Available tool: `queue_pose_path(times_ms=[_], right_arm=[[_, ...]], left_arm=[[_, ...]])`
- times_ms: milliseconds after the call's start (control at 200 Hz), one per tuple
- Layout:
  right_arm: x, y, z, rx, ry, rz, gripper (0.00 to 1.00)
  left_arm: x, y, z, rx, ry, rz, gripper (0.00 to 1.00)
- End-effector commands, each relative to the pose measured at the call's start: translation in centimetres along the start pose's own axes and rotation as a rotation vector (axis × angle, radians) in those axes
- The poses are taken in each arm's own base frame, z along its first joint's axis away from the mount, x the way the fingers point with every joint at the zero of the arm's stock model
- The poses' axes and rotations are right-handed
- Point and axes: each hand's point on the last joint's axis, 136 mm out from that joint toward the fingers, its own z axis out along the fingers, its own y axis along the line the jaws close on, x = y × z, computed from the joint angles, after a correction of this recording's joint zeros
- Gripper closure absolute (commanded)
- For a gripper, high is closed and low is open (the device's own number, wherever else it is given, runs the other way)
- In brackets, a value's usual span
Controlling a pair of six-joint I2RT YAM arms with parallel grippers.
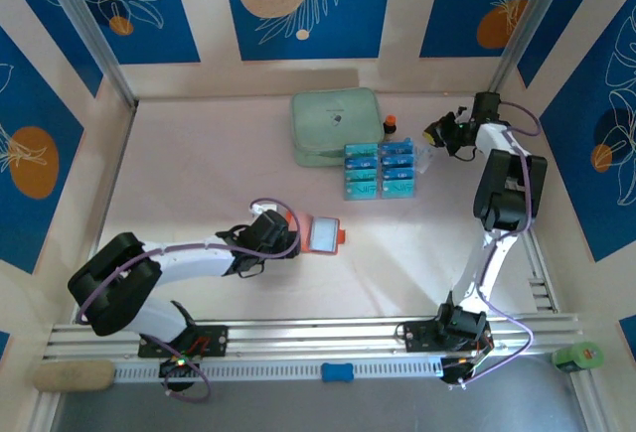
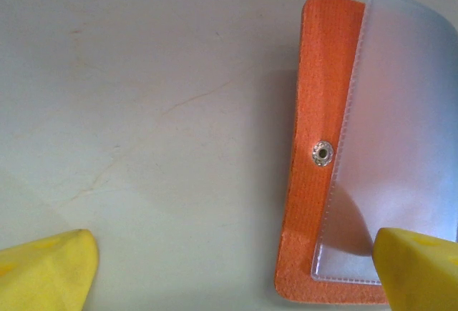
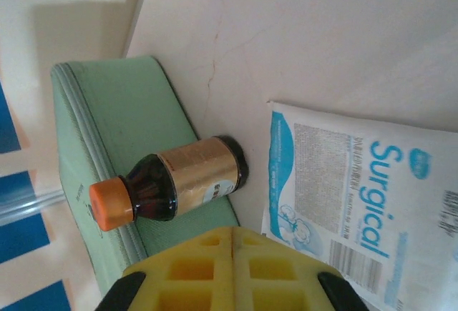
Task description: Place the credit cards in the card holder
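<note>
So the card holder (image 1: 325, 233) is sitting open on the table (image 1: 199, 174), roughly mid-table and a bit toward the near side, right at the tip of the left gripper (image 1: 296, 233). From the left wrist camera you can see its orange edge with the snap stud (image 2: 323, 154) and a frosted clear sleeve (image 2: 401, 132) lying over the inside. The left gripper's (image 2: 236, 275) yellow fingertips (image 2: 50, 272) are spread wide. One is over bare table and the other is over the holder's near corner, right at the corner of the sleeve. I honestly can't tell if that one is touching it or just above.

The credit cards (image 1: 379, 171) are well apart from the holder, further back and to the right, laid out in two neat columns just in front of the mint-green zip case (image 1: 336, 126).

The right gripper (image 1: 437, 136) is over by the back right, just beside the cards. In its wrist view the yellow fingers (image 3: 193, 268) are pressed flat together. Ahead of them a brown bottle (image 3: 172, 186) with an orange cap and gold label stands upright against the green case (image 3: 100, 132), and a white-and-blue Surgical packet (image 3: 358, 204) lies flat just beside it.
</note>
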Motion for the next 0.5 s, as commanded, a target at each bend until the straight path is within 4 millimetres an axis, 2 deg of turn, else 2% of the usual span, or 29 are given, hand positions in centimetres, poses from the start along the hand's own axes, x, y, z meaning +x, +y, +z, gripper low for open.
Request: queue_pose_path(times_ms=[0,175,495], right_arm=[[1.9,1.9,0.8,-0.081,0.109,-0.020,1.00],[3.6,1.5,1.3,-0.099,0.154,-0.027,1.00],[6.3,1.0,0.1,-0.131,0.170,-0.019,1.00]], left_arm=[[0.2,0.1,0.2,-0.002,0.025,-0.026,0.02],[0.2,0.2,0.0,-0.003,0.021,-0.021,0.02],[0.5,0.6,-0.2,-0.003,0.018,-0.012,0.02]])
